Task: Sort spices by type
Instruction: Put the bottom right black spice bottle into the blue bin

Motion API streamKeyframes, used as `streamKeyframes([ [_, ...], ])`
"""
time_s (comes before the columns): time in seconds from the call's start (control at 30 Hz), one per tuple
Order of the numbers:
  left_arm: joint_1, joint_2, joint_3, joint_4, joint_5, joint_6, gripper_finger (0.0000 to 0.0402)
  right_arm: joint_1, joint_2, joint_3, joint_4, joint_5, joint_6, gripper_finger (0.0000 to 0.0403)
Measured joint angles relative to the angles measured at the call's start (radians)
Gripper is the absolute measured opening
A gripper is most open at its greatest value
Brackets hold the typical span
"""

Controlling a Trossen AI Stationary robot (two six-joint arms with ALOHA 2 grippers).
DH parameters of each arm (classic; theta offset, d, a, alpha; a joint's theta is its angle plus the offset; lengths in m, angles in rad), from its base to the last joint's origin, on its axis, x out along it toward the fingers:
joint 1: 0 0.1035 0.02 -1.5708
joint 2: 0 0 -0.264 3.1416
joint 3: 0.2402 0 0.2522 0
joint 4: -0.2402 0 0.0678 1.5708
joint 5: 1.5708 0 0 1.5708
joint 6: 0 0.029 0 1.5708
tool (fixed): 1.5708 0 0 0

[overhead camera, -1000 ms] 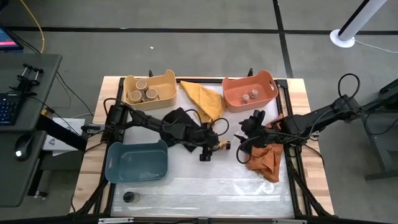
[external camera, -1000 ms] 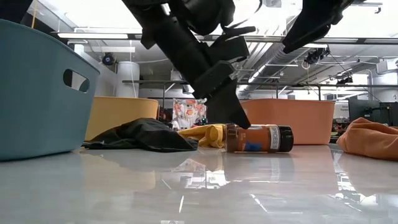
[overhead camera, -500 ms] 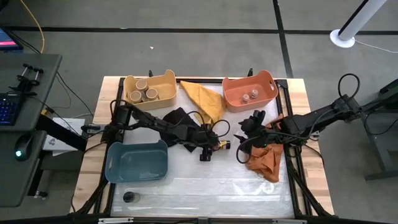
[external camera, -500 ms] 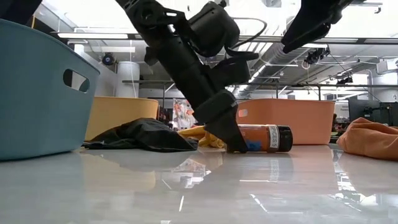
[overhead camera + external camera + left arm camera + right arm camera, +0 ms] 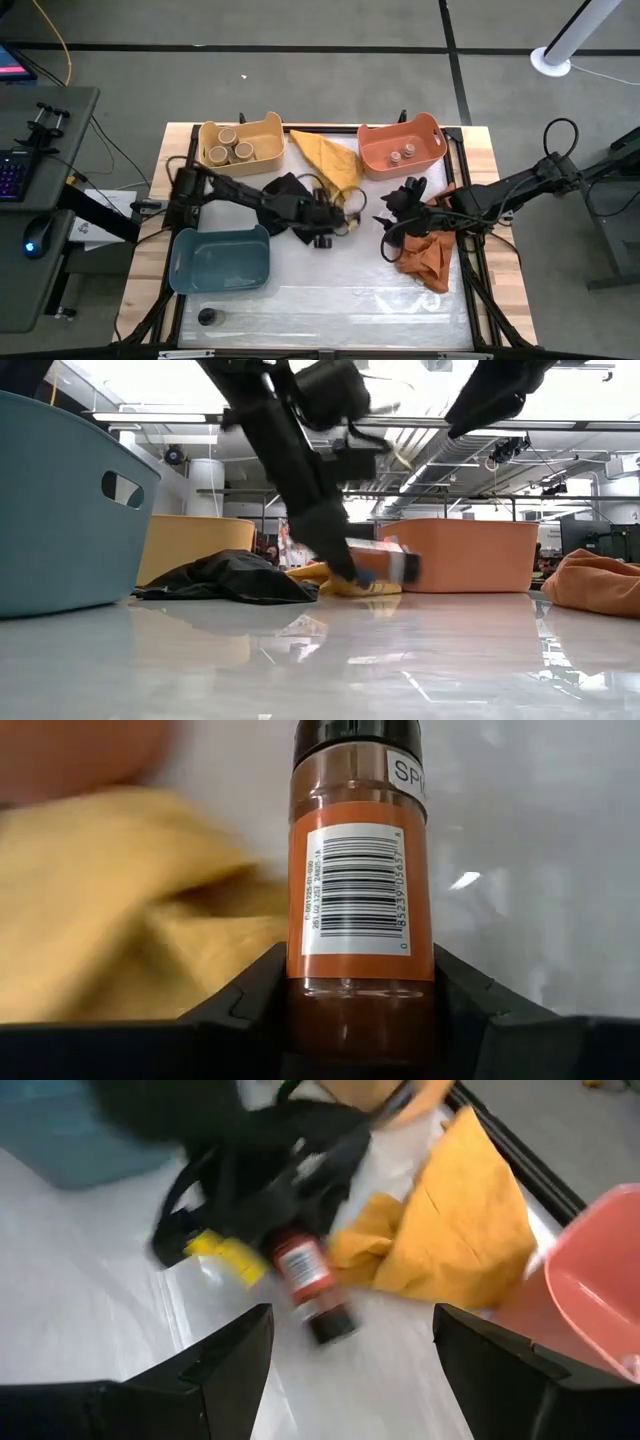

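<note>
high: overhead | low: table-level | wrists: close, forward

Black-capped brown spice jar [image 5: 360, 890] between pincer fingers [image 5: 250, 1000], tilted.

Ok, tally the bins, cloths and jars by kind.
Bins: 3 (yellow bin, orange bin, blue bin)
Cloths: 3 (yellow cloth, black cloth, orange cloth)
Jars: 7 in view, one jar in the left gripper
Total: 13
</note>
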Motion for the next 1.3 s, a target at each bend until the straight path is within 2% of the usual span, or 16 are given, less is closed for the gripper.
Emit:
streamKeyframes([
  [0.13,0.025,-0.162,-0.004,-0.085,-0.044,-0.004,0.0147,0.000,0.000,0.000,0.114,0.000,-0.101,0.0270],
  [0.33,0.010,-0.431,-0.117,-0.047,0.006,-0.023,0.0147,-0.032,0.000,0.000,0.335,0.000,-0.279,0.0270],
  [0.43,-0.030,-0.554,-0.228,0.058,0.018,-0.062,0.0147,-0.062,0.009,0.001,0.444,-0.037,-0.354,0.0270],
  [0.57,-0.088,-0.666,-0.400,0.297,0.016,-0.092,0.0147,-0.103,0.066,0.001,0.613,-0.182,-0.427,0.0270],
  [0.67,-0.117,-0.700,-0.470,0.416,-0.004,-0.092,0.0147,-0.122,0.125,0.001,0.703,-0.234,-0.486,0.0270],
  [0.9,-0.149,-0.702,-0.477,0.419,-0.024,-0.056,0.0147,-0.156,0.182,0.001,0.769,-0.243,-0.523,0.0270],
  [1.0,-0.149,-0.702,-0.477,0.418,-0.010,-0.044,0.0147,-0.166,0.183,0.001,0.774,-0.270,-0.522,0.0270],
  [1.17,-0.145,-0.690,-0.477,0.451,0.026,0.004,0.0147,-0.185,0.183,0.001,0.780,-0.373,-0.490,0.0270],
  [1.3,-0.133,-0.675,-0.476,0.481,0.059,0.007,0.0147,-0.187,0.183,0.001,0.780,-0.386,-0.490,0.0270],
])
